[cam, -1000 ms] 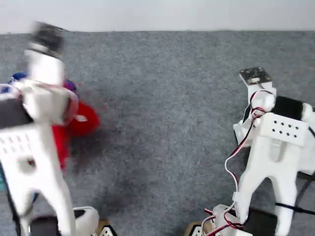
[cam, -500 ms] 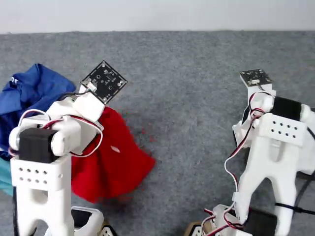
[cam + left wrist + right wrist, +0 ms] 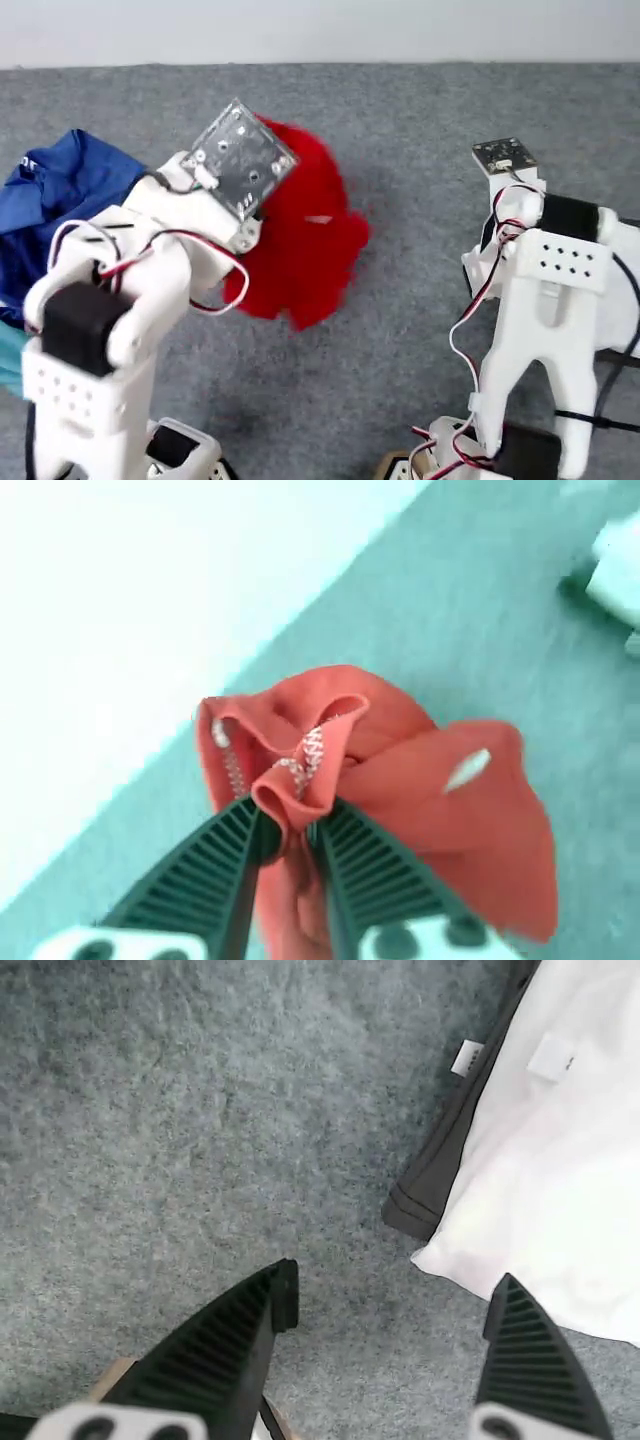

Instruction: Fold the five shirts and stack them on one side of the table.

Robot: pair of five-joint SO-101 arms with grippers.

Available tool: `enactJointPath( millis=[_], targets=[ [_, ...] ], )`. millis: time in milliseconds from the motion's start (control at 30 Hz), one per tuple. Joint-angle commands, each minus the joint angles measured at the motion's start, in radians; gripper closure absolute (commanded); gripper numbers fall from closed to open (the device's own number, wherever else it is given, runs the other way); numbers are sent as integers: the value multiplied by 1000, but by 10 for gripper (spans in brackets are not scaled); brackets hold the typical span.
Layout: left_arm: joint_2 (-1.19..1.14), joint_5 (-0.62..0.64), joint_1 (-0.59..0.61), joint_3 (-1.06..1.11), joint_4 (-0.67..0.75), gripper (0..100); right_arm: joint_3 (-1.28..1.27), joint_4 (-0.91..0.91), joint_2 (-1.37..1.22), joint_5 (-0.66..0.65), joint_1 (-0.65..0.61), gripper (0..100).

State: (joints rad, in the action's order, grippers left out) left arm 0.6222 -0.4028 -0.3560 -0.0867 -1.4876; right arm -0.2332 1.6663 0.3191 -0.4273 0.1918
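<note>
Progress: nothing here is looking folded or stacked yet. By my reckoning the job is sitting at its very start, with one shirt being handled and the others waiting.
Table (image 3: 420, 150): its grey carpet-like top is carrying all the waiting shirts.
Red shirt (image 3: 440, 810): it is hanging bunched and crumpled from the left gripper's jaws and draping away below them. I am not managing to tell whether its lower edge is touching the table.
Blue shirt (image 3: 70, 190): it is lying unfolded in a rumpled heap, well off to the outer side of the left gripper.
White shirt (image 3: 560, 1160): it is lying flat just beyond the right gripper, apart from it.
Dark shirt (image 3: 440, 1175): its hem is peeking out along the white shirt's edge, touching it.
Left gripper (image 3: 290, 815): it is clamping tight on a gathered fold of the red shirt, with seam stitching showing at the pinch.
Right gripper (image 3: 398, 1290): it is hanging over the grey table with jaws partly open, gripping nothing and touching nothing.
</note>
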Motion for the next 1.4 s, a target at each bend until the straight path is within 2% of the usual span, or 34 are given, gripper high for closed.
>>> enactJointPath(
  millis=[0,100,200,267,367,467,767,900,1033,1367],
  targets=[
    [-46,12,-21,-27,18,986,0,-7,27,12,-10,699],
    [-152,8,-21,104,29,985,0,-5,27,51,-10,699],
    [-282,8,-21,259,98,980,-17,-5,35,54,-10,699],
    [-362,0,-21,303,117,921,-34,-5,36,54,-10,699],
    [-445,-23,-26,288,78,768,-61,-15,36,52,-10,699],
    [-471,-26,-21,214,11,755,-68,-15,35,52,-10,699],
    [-471,-28,104,16,-115,753,-69,-16,27,52,-79,699],
    [-471,-71,146,18,-269,735,-69,-15,27,51,-136,699],
    [-425,-106,196,107,-269,735,-69,-15,27,51,-142,699],
    [-166,-199,199,506,-261,735,-193,-73,27,5,-147,699]
  ],
)
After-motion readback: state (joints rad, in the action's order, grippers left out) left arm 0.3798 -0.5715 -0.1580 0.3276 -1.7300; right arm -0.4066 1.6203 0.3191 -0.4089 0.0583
